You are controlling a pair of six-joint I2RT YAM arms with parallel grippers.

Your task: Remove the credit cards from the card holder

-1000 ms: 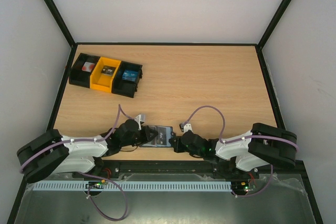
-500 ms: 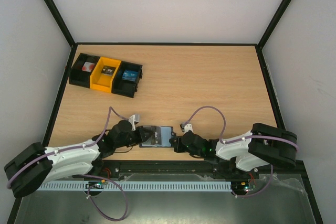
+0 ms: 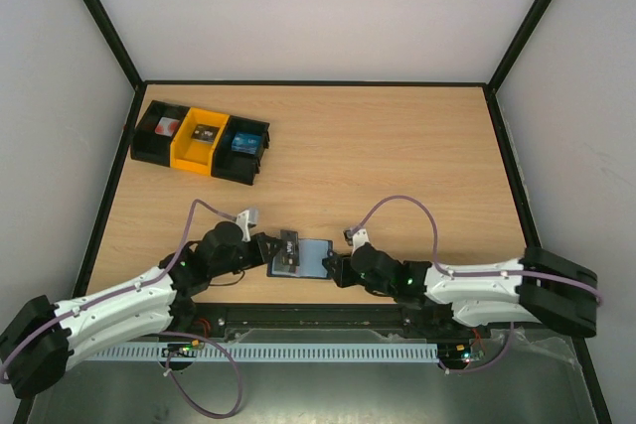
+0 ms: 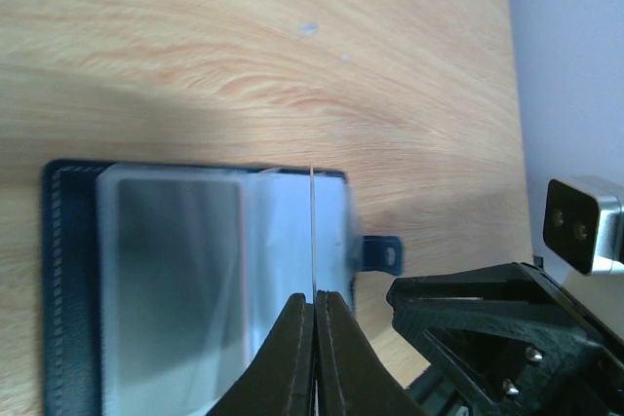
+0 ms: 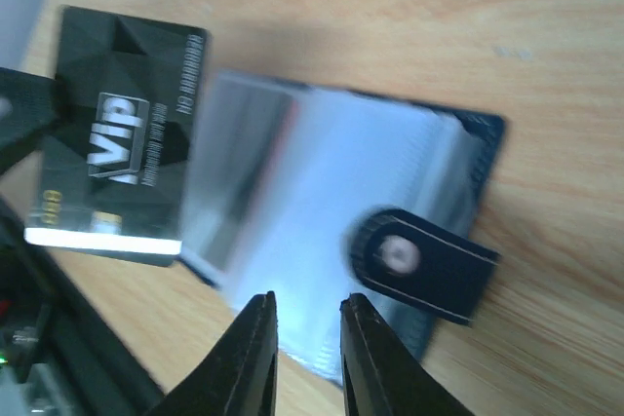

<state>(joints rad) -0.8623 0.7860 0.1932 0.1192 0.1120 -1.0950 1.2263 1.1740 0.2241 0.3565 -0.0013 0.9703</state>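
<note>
The card holder (image 3: 312, 258) lies open on the wooden table between both arms, its pale inner panel (image 5: 341, 211) up and its closing tab (image 5: 421, 265) toward my right gripper. My left gripper (image 4: 314, 297) is shut on a black credit card (image 5: 117, 177) marked VIP. The card shows edge-on (image 4: 312, 226) in the left wrist view and stands over the holder's left part (image 3: 289, 247). My right gripper (image 5: 309, 301) hovers at the holder's right edge, jaws a little apart with nothing between them. In the top view the left gripper (image 3: 270, 251) and right gripper (image 3: 335, 267) flank the holder.
A row of black and yellow bins (image 3: 202, 142) with small items sits at the table's back left. The black frame rail (image 3: 318, 313) runs along the near edge just in front of the holder. White walls enclose the table on three sides.
Both arms have risen. The left gripper has lifted the black card up from the holder. The right gripper's jaws have parted slightly and let go of the holder.
</note>
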